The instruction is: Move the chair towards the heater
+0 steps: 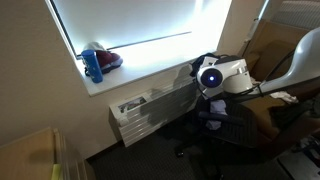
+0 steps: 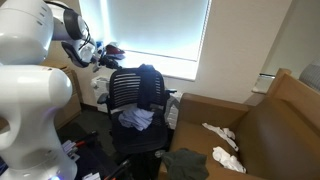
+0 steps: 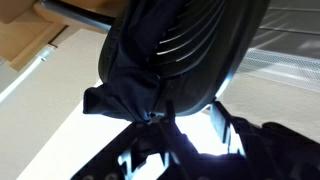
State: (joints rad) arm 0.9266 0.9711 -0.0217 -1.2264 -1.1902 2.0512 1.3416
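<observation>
The chair (image 2: pixel 135 105) is a black swivel office chair with a mesh backrest, and a dark blue garment (image 2: pixel 148 78) is draped over its top. In an exterior view it is a dark shape (image 1: pixel 215 128) right beside the end of the heater (image 1: pixel 150 108), a low white slatted radiator under the window sill. My gripper (image 2: pixel 100 57) is at the upper edge of the backrest. In the wrist view the gripper (image 3: pixel 190 122) is open. Its two fingers stand at the rim of the backrest (image 3: pixel 185 50), with bright light between them. The garment (image 3: pixel 125 90) hangs next to one finger.
A blue bottle (image 1: pixel 93 64) and a red object (image 1: pixel 107 60) stand on the white window sill (image 1: pixel 140 70) above the heater. A large brown sofa (image 2: pixel 250 130) with white crumpled items stands beside the chair. Pale lavender cloth lies on the chair seat (image 2: pixel 135 120).
</observation>
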